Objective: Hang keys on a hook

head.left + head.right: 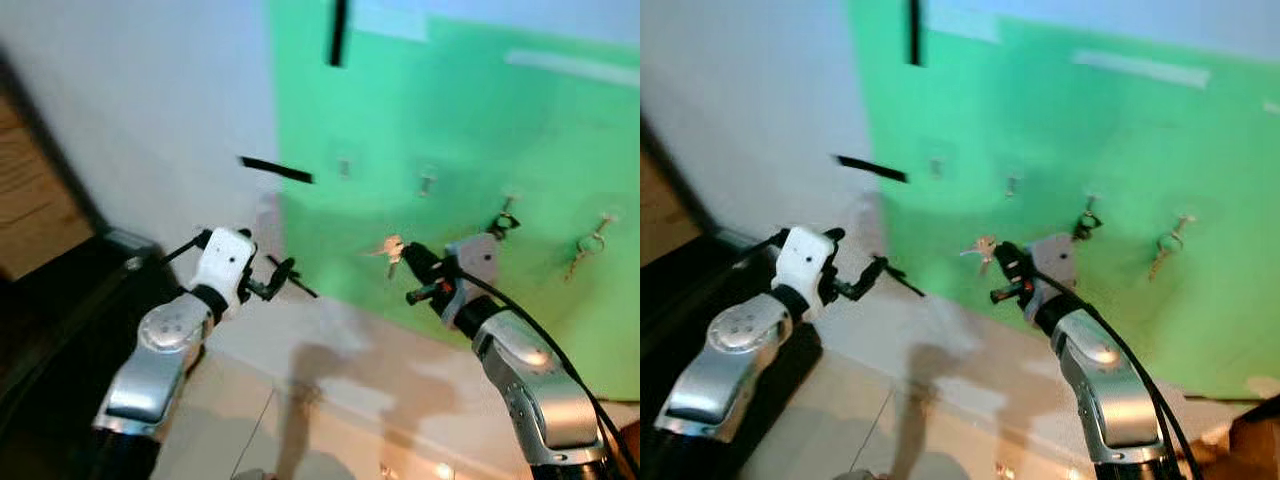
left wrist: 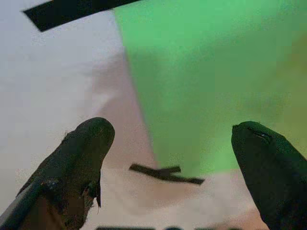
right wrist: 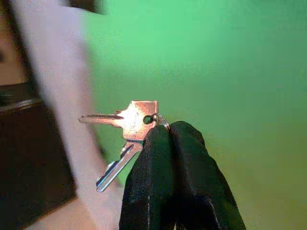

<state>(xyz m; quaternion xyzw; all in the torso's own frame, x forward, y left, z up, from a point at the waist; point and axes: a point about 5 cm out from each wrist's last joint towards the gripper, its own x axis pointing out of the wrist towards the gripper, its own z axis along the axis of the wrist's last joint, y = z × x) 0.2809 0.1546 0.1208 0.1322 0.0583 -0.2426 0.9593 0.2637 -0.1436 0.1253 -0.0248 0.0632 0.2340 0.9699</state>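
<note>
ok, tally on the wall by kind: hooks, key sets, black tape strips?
Hooks: 4
Key sets: 3 (1 in right gripper, 2 hung)
Black tape strips: 3
Total: 10

The hooks (image 1: 427, 182) on the green wall (image 1: 450, 120) are blurred. Most of the key ring (image 3: 162, 120) is hidden between the right gripper (image 3: 169, 132) fingers.

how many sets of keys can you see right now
3: one pinched in the right claw, held up before the green board; two hang on board hooks, a dark set and a silver set farther right.
</note>
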